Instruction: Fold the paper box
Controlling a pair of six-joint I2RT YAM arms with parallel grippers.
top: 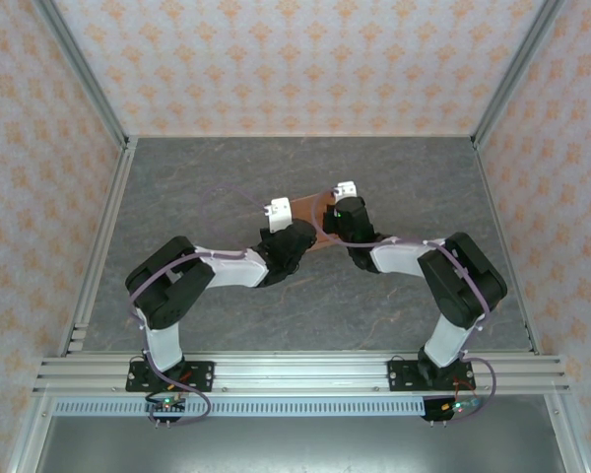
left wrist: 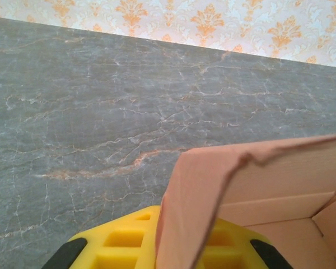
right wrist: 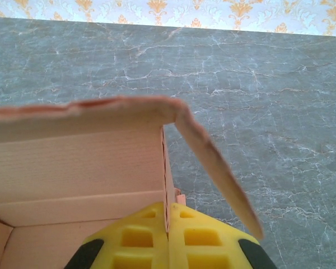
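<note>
Mara: Yellow fingers (right wrist: 137,238) of the right gripper (right wrist: 168,235), bottom edge of the right wrist view. Pads are pressed together on a thin upright wall of the paper box (right wrist: 73,151). The card's edge runs straight up out of the seam between them.

Tov: Noted. Colour, make?

Mara: Salmon-orange, thin corrugated card, plain, unmarked. Faint ribbing across the inner faces. Partly formed: a floor panel, a long wall standing, and the pinched end wall meeting it at a corner. One loose flap angles out and down to the right of that corner, its edge slightly ragged.

Tov: Left side?

Mara: Left wrist view has the left gripper (left wrist: 179,238) with yellow fingers (left wrist: 120,244) low in frame. A tall flap of the box stands between them and covers the gap. Cannot tell whether the pads press on it or stand just off it.

Tov: Shape there?

Mara: The flap bends at its top into the long wall, which runs off right. Open interior with creased panels shows at lower right.

Tov: Position overall?

Mara: Top view puts the box over the middle of the grey marbled table (top: 227,177), between the two wrists. It lies slightly skewed, right end farther from the bases. Resting or lifted, cannot tell. Patterned wallpaper panels (top: 276,59) enclose three sides.
</note>
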